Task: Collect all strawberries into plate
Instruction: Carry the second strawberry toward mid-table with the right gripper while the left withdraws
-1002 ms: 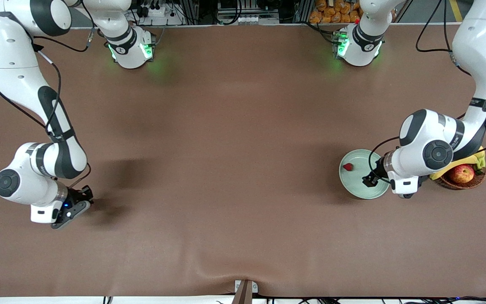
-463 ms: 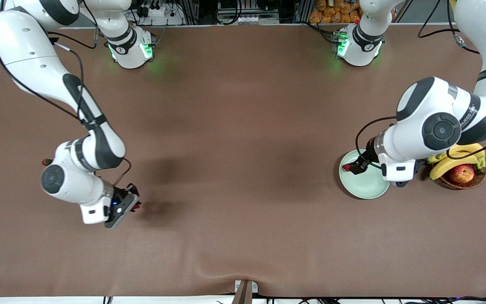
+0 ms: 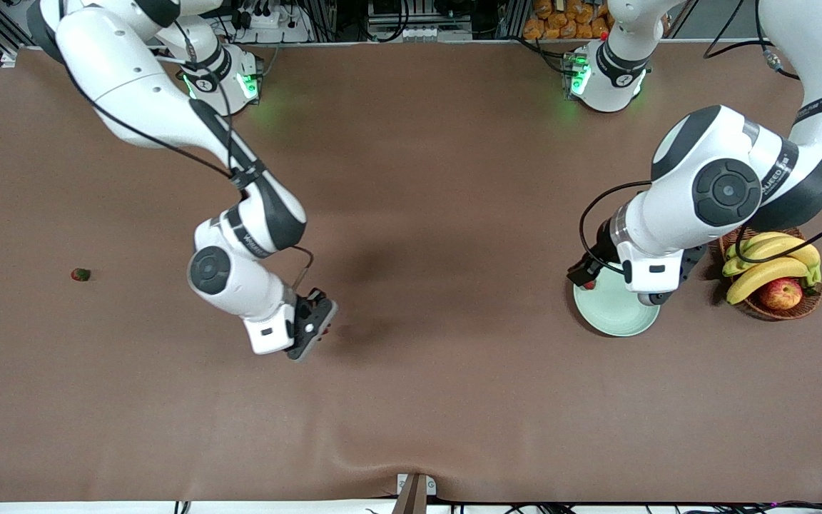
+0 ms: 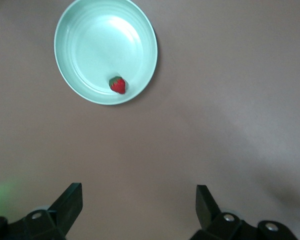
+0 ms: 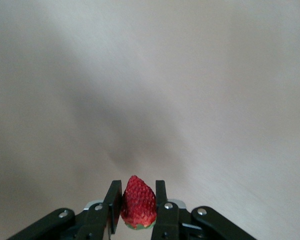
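The pale mint plate (image 3: 621, 319) lies near the left arm's end of the table and holds one strawberry (image 3: 588, 285). Both show in the left wrist view, the plate (image 4: 90, 35) and the strawberry (image 4: 118, 85). My left gripper (image 3: 584, 271) hangs open and empty above the plate's edge, its fingers (image 4: 70, 202) wide apart. My right gripper (image 3: 318, 323) is in the air over the bare table's middle, shut on a red strawberry (image 5: 138, 202). A darker strawberry (image 3: 80, 274) lies on the table toward the right arm's end.
A brown wicker basket (image 3: 803, 305) with bananas (image 3: 771, 268) and an apple (image 3: 780, 293) stands beside the plate at the left arm's end. The table is covered with a brown cloth (image 3: 418, 178).
My right arm has lifted with a strawberry in its gripper and swung from the right arm's end toward the middle. My left gripper has risen and shifted from over the plate to its edge.
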